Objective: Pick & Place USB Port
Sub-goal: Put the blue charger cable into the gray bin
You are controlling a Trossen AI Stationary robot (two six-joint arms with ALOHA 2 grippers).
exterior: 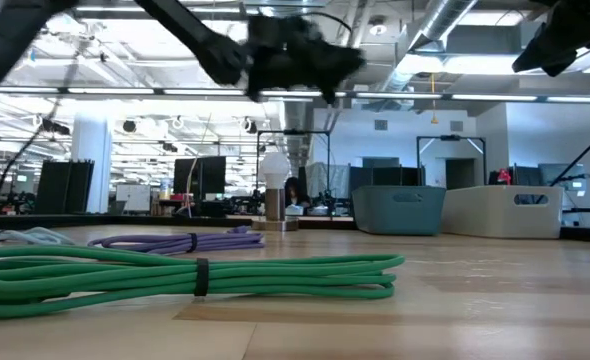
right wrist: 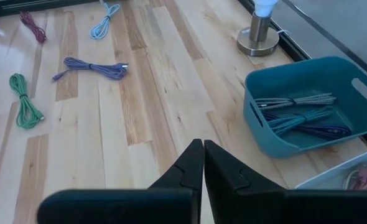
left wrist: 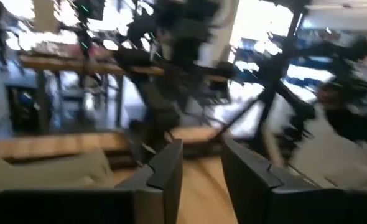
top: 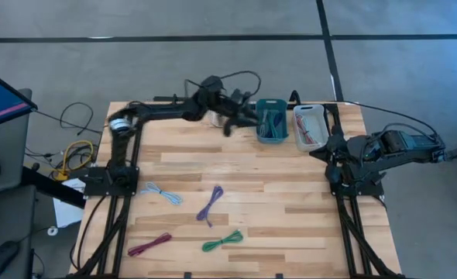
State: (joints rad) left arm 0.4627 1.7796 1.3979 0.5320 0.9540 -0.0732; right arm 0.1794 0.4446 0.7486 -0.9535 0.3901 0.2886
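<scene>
Overhead arrangement of the wooden counter (top: 290, 201). The left gripper (top: 240, 118) is raised above the counter's far edge, just beside the teal bin (top: 272, 121); its fingers (left wrist: 165, 171) stand slightly spread with a clear gap between them and nothing in it. The right gripper (right wrist: 203, 163) waits near the counter's right edge, close to the white bin (top: 310, 126), its fingers pressed together and empty.

The teal bin holds several coiled cables: a grey braided one (right wrist: 293, 100), a teal one and a dark blue one. The white bin, just beside it on the right, holds a pinkish cable (right wrist: 359, 178).

Four cables lie loose on the near half of the counter, well apart from the bins: a light blue cable (top: 161, 192), a purple cable (top: 211, 204), a maroon cable (top: 149, 245) and a green cable (top: 222, 241).

A small lamp (right wrist: 259, 30) with a metal base stands at the far edge, just beside the teal bin.
</scene>
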